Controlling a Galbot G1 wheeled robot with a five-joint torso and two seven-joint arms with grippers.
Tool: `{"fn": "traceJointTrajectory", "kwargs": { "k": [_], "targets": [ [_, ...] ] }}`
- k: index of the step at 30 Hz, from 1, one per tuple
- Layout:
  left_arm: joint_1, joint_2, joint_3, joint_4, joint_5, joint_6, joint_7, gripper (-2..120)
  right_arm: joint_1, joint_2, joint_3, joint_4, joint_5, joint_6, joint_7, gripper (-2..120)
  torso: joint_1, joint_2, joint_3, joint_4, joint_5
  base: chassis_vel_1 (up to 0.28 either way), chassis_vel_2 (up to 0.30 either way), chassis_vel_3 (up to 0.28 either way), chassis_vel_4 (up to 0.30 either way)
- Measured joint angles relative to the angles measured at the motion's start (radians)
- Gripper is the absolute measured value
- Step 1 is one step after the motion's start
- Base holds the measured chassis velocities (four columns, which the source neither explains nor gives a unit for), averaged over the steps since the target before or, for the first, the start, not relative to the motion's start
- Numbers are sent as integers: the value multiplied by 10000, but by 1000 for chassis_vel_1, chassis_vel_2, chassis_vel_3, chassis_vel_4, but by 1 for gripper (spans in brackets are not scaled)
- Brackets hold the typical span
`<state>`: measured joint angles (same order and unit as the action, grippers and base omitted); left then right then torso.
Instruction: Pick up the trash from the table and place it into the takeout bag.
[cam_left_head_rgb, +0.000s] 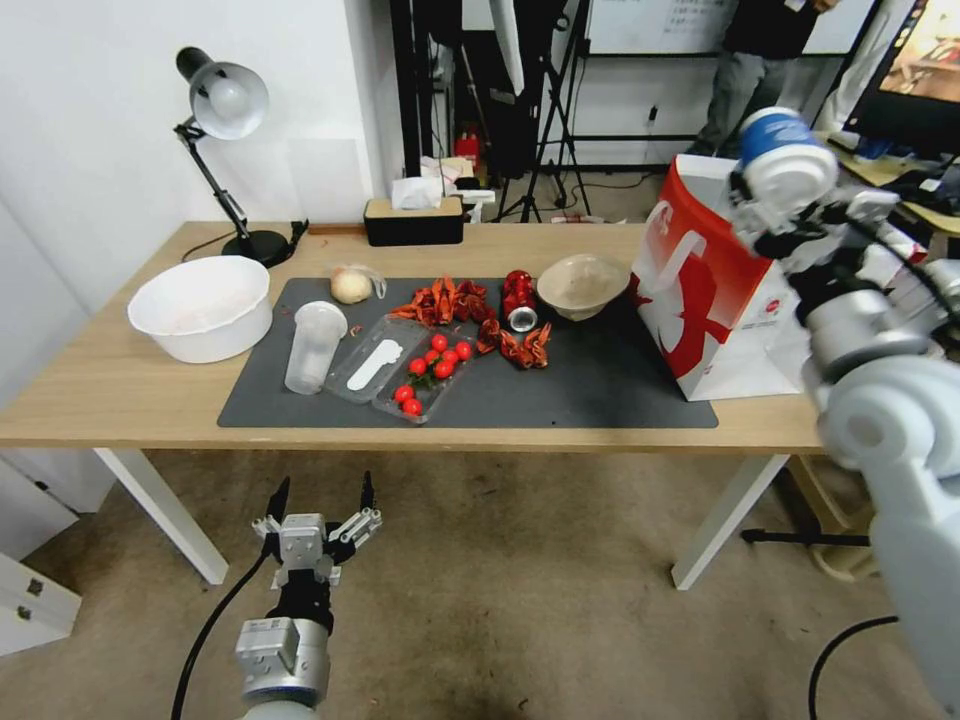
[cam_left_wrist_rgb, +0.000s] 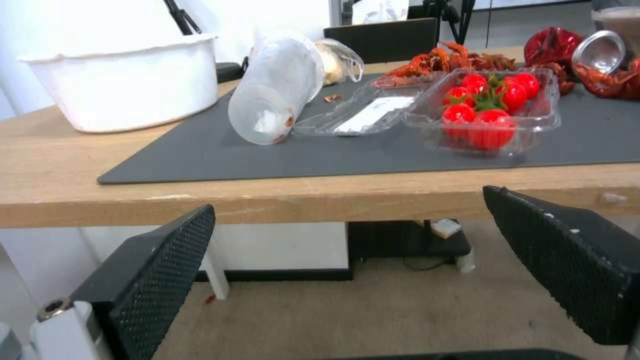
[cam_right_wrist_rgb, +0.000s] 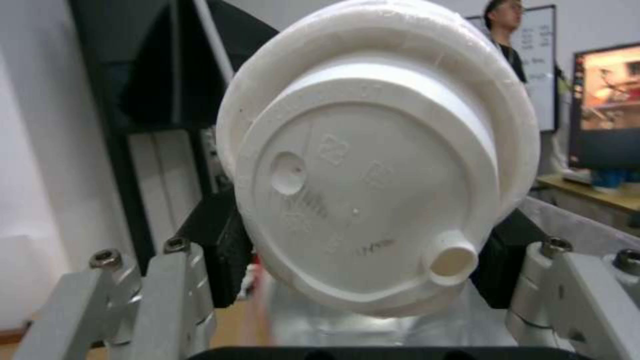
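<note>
Head view: table (cam_left_head_rgb: 120, 395), light wood, carries a dark grey mat (cam_left_head_rgb: 600, 385) across its middle. Takeout bag (cam_left_head_rgb: 705, 290) stands upright at the mat's right end, mouth open upward. Right gripper (cam_left_head_rgb: 775, 215) is raised above the bag's top, fingers opening around the blue-and-white lidded paper cup (cam_left_head_rgb: 785, 160); right wrist view shows the cup's white lid (cam_right_wrist_rgb: 373, 200) facing the camera with dark pads on both sides. White basin (cam_left_head_rgb: 200, 305) sits on bare wood left of the mat. Left gripper (cam_left_head_rgb: 322, 492) hangs below and in front of the table edge, fingers spread wide, holding nothing. On the mat, left to right: clear plastic cup (cam_left_head_rgb: 314, 346) on its side, pale round item in clear wrap (cam_left_head_rgb: 352, 285) behind it, open clear tray with cherry tomatoes (cam_left_head_rgb: 432, 368), red crayfish shells (cam_left_head_rgb: 450, 300), crushed red drink can (cam_left_head_rgb: 518, 298) touching them, beige bowl (cam_left_head_rgb: 582, 285) just beside the bag
</note>
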<state>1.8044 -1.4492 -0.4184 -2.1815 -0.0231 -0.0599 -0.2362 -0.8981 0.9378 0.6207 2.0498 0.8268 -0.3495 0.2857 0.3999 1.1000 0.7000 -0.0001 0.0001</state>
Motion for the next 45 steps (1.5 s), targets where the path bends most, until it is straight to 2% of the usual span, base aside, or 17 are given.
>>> {"fn": "traceJointTrajectory", "kwargs": {
  "k": [2, 4, 7, 11, 25, 35, 40, 42, 43, 45],
  "targets": [
    [-59, -20, 0, 12, 52, 10, -38, 100, 189, -211, -79, -589, 161, -187, -65, 71, 1, -1, 1, -1, 2, 0, 0, 0, 0],
    [-76, -33, -3, 20, 72, 13, -43, 100, 209, -219, -101, -623, 169, -209, -67, 72, 0, -1, 1, 0, 1, 0, 0, 0, 0],
    [-270, -146, -112, 128, 142, 46, -129, 100, 379, -185, -221, -909, 162, -278, -66, 89, 1, -1, 1, 2, -2, 0, 0, 0, 0],
    [-275, -198, -148, 132, 142, 55, -162, 100, 434, -168, -300, -1066, -4, -268, -74, 99, 1, -1, 1, 0, -1, 0, 0, 0, 0],
    [-270, -278, -152, 188, 139, 57, -178, 100, 588, -177, -384, -1196, -281, -219, -128, 100, 1, -1, 0, 2, -1, 0, 0, 0, 0],
    [-348, -290, -183, 280, 138, 61, -224, 100, 540, -139, -431, -675, -251, 235, -126, 100, 1, -1, 0, 1, -1, 0, 0, 0, 0],
    [-369, -254, -226, 308, 99, 63, -262, 100, 0, -73, -375, 534, 105, 336, -158, 100, 1, -1, -1, 2, -4, 0, 0, 0, 0],
    [-369, -243, -232, 282, 59, 59, -262, 100, -1077, 155, -373, 1557, 143, 305, -330, 100, 1, -1, -1, 1, -4, 0, 0, 0, 0],
    [-369, -243, -232, 282, 59, 59, -262, 100, -1077, 155, -373, 1557, 143, 305, -330, 100, 1, -1, -1, 1, -4, 0, 0, 0, 0],
    [-335, -240, -217, 230, 36, 39, -249, 100, -2589, 647, -401, 2378, -477, 384, -687, 100, 1, 0, -1, 0, -1, 0, 0, 0, 0]
  ]
}}
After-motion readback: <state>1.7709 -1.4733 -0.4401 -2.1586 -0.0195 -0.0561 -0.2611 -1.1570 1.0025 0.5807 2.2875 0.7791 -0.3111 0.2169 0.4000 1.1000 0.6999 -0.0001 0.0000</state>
